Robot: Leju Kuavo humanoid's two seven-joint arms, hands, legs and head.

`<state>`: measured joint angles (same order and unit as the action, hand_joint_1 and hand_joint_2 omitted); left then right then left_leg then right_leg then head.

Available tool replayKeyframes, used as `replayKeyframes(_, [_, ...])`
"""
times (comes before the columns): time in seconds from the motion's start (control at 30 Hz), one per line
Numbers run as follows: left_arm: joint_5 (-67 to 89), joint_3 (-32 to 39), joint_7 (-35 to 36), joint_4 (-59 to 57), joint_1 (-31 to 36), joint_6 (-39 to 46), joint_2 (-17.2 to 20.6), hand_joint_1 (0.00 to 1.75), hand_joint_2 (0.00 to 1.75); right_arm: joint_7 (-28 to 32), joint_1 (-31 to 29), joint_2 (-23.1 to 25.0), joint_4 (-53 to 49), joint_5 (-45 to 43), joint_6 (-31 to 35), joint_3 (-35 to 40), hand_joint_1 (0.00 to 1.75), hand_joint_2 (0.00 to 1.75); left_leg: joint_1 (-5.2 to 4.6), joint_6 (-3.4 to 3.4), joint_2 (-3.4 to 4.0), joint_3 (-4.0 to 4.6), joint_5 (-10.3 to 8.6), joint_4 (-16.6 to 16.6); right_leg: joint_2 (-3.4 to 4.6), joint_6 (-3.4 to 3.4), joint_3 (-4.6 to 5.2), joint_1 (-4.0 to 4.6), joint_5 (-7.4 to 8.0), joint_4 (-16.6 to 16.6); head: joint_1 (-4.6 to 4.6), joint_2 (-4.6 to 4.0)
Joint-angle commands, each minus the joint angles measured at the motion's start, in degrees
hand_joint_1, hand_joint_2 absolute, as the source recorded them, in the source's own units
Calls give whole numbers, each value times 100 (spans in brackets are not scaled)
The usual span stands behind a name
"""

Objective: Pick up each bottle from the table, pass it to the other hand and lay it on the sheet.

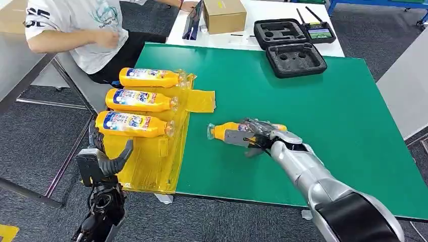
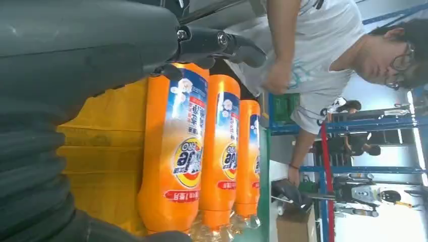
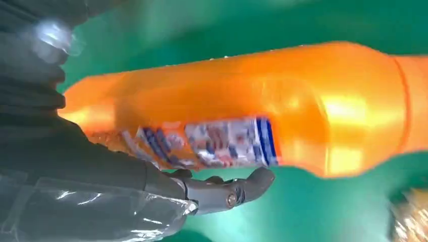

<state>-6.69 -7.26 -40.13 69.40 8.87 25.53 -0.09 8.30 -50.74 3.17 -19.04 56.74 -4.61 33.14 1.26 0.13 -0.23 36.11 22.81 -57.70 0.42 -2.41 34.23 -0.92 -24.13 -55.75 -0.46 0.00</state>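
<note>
Three orange bottles [image 1: 135,100] flat on yellow sheet [image 1: 151,161], fourth bottle [image 1: 227,130] on green table [image 1: 323,111]

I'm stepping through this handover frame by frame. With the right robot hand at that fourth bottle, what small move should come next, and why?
Probably lower the right hand a little and close it around the bottle. The right robot hand is open at the bottle, which seems to lie on the green table, while the left robot hand waits open beside the yellow sheet. Gripping the bottle comes before any handover.

right hand [image 1: 257,136] open at bottle [image 1: 224,131] on green table [image 1: 328,111] | three bottles [image 1: 135,100] on yellow sheet [image 1: 151,161]
</note>
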Motion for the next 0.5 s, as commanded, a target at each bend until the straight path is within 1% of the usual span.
replayKeyframes(0.03, [-125, 90, 13, -432, 128, -3, -80, 0, 175, -421, -272, -157, 512, 346, -238, 692, 0, 175, -5, 6, -4, -16, 5, 4, -8, 5, -17, -3, -7, 3, 2, 0])
replayKeyframes(0.07, [-134, 80, 13, -435, 132, 7, -88, 0, 175, -536, -288, -165, 530, 466, -279, 804, 0, 175, -4, 5, -3, -9, 2, 4, -6, 3, -10, -3, -4, 2, 0, -2])
replayKeyframes(0.1, [-159, 55, 13, -443, 135, 11, -88, 0, 175, -632, -278, -172, 525, 491, -345, 823, 0, 175, -7, 11, -4, -38, 16, 2, -12, 12, -39, -3, -18, 1, 0, 0])
replayKeyframes(0.13, [-175, 49, 13, -447, 139, 6, -90, 0, 175, -652, -274, -176, 523, 498, -352, 827, 0, 175, -5, 6, -5, -14, 5, 3, -9, 6, -16, -3, -8, 1, 2, 0])
replayKeyframes(0.2, [-230, 10, 13, -449, 144, -7, -90, 0, 175, -698, -245, -211, 522, 610, -312, 930, 0, 175, -8, 10, -3, -38, 16, 3, -11, 13, -39, -3, -19, 0, 2, 0])
replayKeyframes(0.23, [-230, 4, 13, -448, 144, 3, -88, 0, 175, -697, -231, -219, 505, 607, -286, 923, 0, 175, -4, 5, -7, -17, 4, 5, -11, 6, -19, -2, -7, 4, 0, 0])
replayKeyframes(0.27, [-232, -4, 13, -436, 133, 17, -76, 0, 175, -695, -206, -228, 489, 591, -215, 897, 3, 175, -5, 7, -10, -28, 8, 5, -16, 9, -31, -2, -13, 4, 0, 0])
replayKeyframes(0.3, [-249, 6, 17, -429, 125, 21, -74, 0, 175, -691, -191, -223, 482, 526, -174, 828, 140, 175, -4, 6, -9, -20, 5, 4, -14, 7, -22, -1, -9, 3, 0, -2])
replayKeyframes(0.33, [-249, 6, 17, -429, 125, 21, -74, 0, 175, -691, -191, -223, 482, 526, -174, 828, 140, 175, -4, 5, -6, -12, 3, 4, -10, 5, -13, -2, -6, 2, 2, 0])
replayKeyframes(0.37, [-254, 14, 17, -421, 118, 20, -64, 0, 175, -689, -183, -220, 478, 503, -153, 803, 152, 175, -6, 8, -5, -24, 10, 4, -10, 8, -26, -3, -12, 3, 0, -2])
replayKeyframes(0.4, [-265, 27, 14, -399, 107, 30, -64, 0, 175, -689, -173, -214, 459, 467, -80, 758, 148, 175, -5, 5, 0, -17, 6, 5, -3, 6, -16, -3, -7, 3, 2, 0])
replayKeyframes(0.43, [-278, 37, 13, -353, 80, 41, -62, 0, 175, -719, -180, -194, 453, 443, 89, 705, 152, 175, -4, 7, 3, -27, 12, 3, -2, 9, -26, -1, -11, 3, -2, 0])
replayKeyframes(0.47, [-246, 43, 13, -296, 46, 74, -50, 0, 175, -721, -189, -166, 418, 372, 192, 619, 145, 175, -6, 8, 1, -35, 15, 4, -6, 11, -34, -3, -16, 2, 0, 0])
replayKeyframes(0.5, [-244, 47, 13, -260, 21, 67, -51, 0, 175, -748, -201, -145, 433, 357, 262, 584, 150, 175, -5, 8, -1, -34, 16, 2, -8, 12, -34, -1, -17, 1, 0, 0])
